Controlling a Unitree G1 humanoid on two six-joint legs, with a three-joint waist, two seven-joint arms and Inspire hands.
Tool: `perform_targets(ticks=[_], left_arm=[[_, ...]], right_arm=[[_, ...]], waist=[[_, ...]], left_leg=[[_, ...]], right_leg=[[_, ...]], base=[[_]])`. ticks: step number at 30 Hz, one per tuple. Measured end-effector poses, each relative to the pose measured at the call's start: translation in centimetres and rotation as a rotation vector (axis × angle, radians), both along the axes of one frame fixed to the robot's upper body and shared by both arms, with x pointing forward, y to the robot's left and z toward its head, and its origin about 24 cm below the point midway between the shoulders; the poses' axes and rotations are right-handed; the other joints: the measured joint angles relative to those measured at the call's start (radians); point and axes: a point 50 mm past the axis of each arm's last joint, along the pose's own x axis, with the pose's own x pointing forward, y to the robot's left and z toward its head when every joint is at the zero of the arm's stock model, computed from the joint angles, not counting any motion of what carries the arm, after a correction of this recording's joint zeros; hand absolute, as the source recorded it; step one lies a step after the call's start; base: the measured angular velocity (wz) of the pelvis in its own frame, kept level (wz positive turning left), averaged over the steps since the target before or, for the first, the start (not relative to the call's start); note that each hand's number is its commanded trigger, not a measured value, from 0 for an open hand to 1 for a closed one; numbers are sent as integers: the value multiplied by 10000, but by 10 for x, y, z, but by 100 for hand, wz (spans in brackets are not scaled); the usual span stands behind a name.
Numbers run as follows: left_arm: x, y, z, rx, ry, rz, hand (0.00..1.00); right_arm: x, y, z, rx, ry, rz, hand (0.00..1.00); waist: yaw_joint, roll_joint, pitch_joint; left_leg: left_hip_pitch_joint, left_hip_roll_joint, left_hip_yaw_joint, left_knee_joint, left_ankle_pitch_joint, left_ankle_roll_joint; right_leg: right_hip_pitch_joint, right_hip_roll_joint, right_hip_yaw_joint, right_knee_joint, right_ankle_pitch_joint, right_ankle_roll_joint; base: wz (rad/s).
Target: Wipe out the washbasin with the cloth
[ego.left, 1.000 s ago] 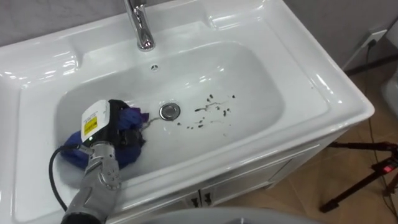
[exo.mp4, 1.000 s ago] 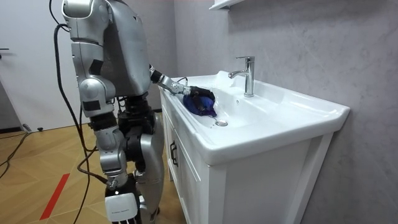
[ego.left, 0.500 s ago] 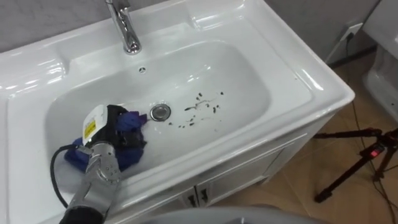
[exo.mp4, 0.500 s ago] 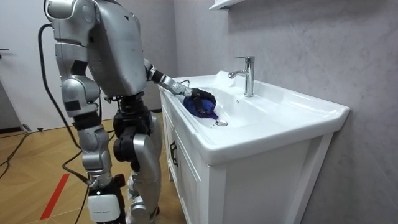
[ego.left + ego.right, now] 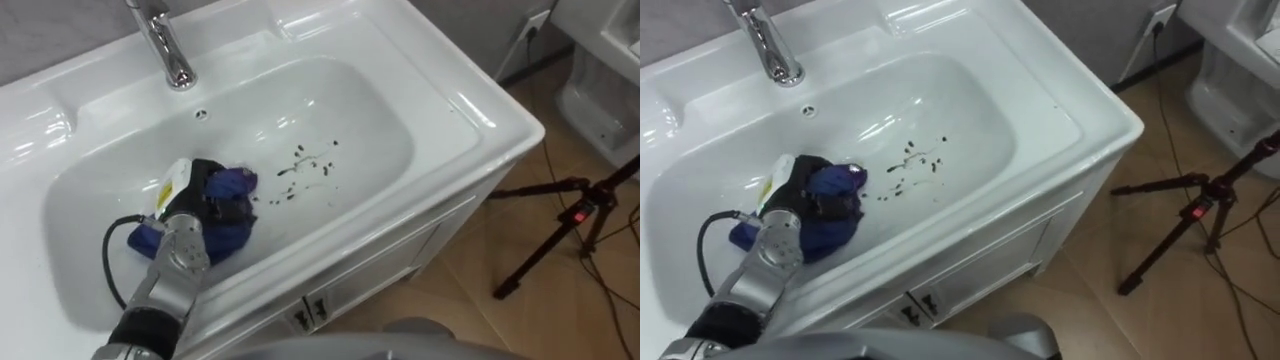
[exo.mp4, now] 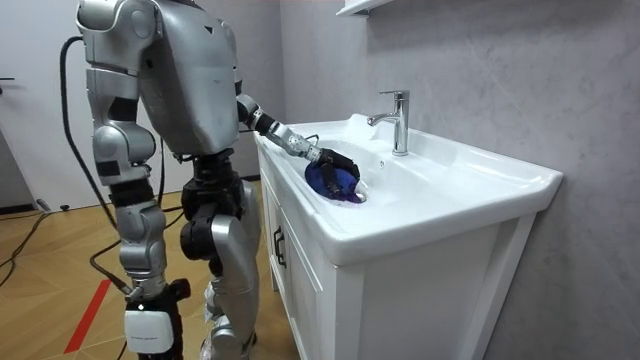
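My left hand (image 5: 193, 203) clenches one crumpled blue cloth (image 5: 233, 184), long axis eight-to-two o'clock, in one white ceramic basin (image 5: 385, 115)

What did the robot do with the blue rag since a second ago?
The left hand slid the blue rag along the basin bottom toward the dark specks, and the rag now covers the drain. The specks and faucet stayed put; the right hand hangs by its side.
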Motion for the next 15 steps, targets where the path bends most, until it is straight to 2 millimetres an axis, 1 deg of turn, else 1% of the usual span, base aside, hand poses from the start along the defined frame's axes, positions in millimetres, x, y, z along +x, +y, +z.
perform_targets(ticks=[1, 3, 5, 7, 8, 10, 13, 15], left_arm=[[1, 0, 0, -15, 18, -6, 100], [2, -1, 0, -148, 45, 15, 100], [4, -3, 0, -207, 76, -44, 100], [4, -3, -1, -262, 78, -31, 100], [4, -2, 0, -247, 63, -14, 100], [6, -2, 1, -220, 32, -17, 100], [6, -3, 1, -654, 17, 258, 100], [9, -6, 1, -875, -18, 234, 100]], right_arm=[[-1, 0, 0, 8, 40, -12, 0], [-3, 1, 0, 27, 88, -45, 0], [-3, 1, 0, 15, 72, -66, 0], [-4, 1, 0, -65, 87, -79, 0], [-2, 0, 0, -143, 47, -67, 0], [-3, 0, 0, -192, 61, -77, 0], [-8, 0, 0, -234, 120, -260, 0], [-11, 1, 0, -198, 146, -337, 0]], waist=[[-16, 4, 3], [-178, 25, 15], [-220, 39, 24], [-280, 49, 33], [-283, 69, 43], [-388, 88, 49], [-654, 97, 53], [-911, 98, 55]], left_leg=[[-5, 0, 2, 7, 0, 0], [-15, 2, 9, 23, 0, 0], [-12, -2, 35, 31, 0, 0], [-1, -6, 126, 32, 0, 0], [-24, -2, 249, 32, 0, 0], [-45, 1, 284, 9, 0, -1], [-44, 5, 288, -30, -2, -2], [-61, 5, 297, -39, -2, -2]], right_leg=[[-3, -1, 1, 4, 0, 0], [-4, -1, 7, -27, -2, -3], [-4, 1, 30, -46, -8, -2], [-107, -2, 70, -54, -40, 6], [-190, 12, 158, -23, -41, 7], [-234, 24, 186, -10, -33, 8], [-230, 34, 243, -9, -29, 11], [-197, 35, 261, 39, -28, 12]], base=[[0], [0], [0], [-7], [-18], [-10], [0], [0]])
